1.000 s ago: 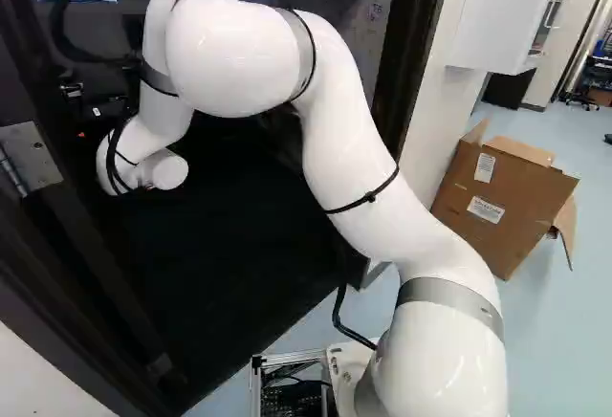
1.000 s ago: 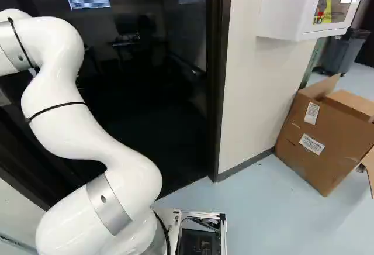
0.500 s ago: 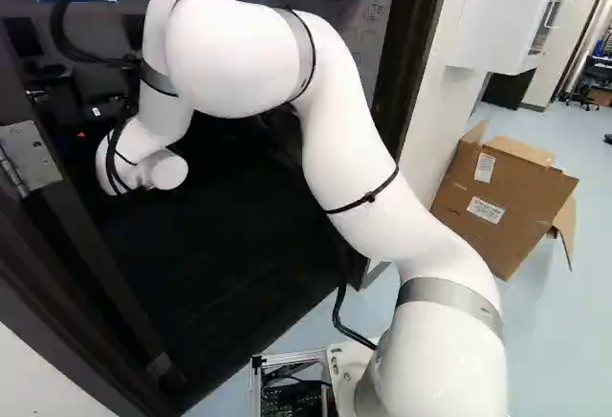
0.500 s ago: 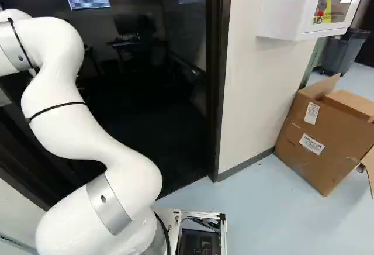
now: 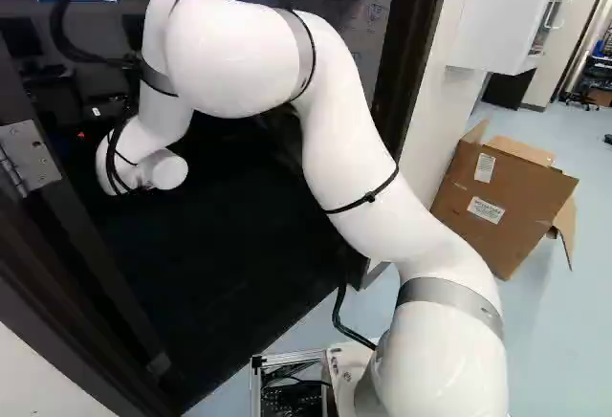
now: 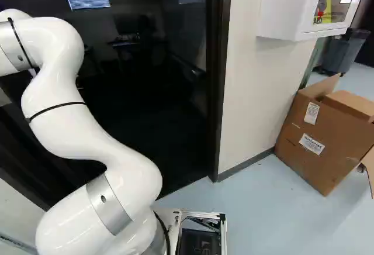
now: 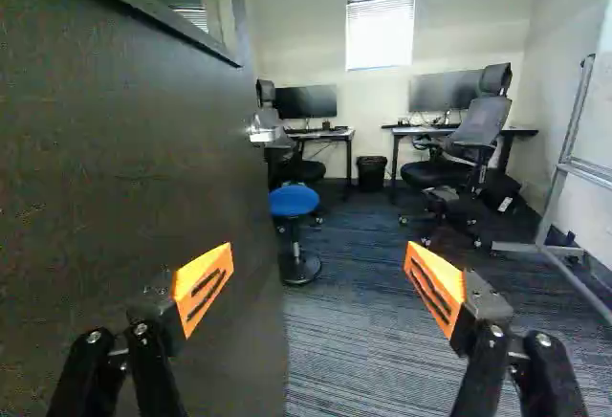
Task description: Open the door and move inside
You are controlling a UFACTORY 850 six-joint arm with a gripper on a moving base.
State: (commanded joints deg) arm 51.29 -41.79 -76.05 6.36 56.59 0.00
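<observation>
The door (image 7: 124, 149) is a dark panel with a window in its upper part, swung inward on one side of the doorway. A metal handle (image 7: 260, 135) stands out near its far edge. My gripper (image 7: 316, 283) is open in the wrist view, its orange-padded fingers wide apart with nothing between them. One finger is over the door's face; whether it touches cannot be told. The other is over the room's carpet (image 7: 354, 340). At the left of the left base view a hinge (image 5: 29, 157) shows on the dark frame; the arm hides the gripper there.
Inside are a blue stool (image 7: 294, 201), an office chair (image 7: 469, 140), desks, a bin (image 7: 371, 172) and a metal stand (image 7: 564, 159). The doorway's other jamb (image 6: 216, 91) meets a white wall (image 6: 251, 91). A cardboard box (image 6: 327, 138) and wall cabinet (image 6: 298, 3) are beyond it.
The door has swung farther inward, uncovering more of the room at the left of the left base view. Arm and base have not visibly moved.
</observation>
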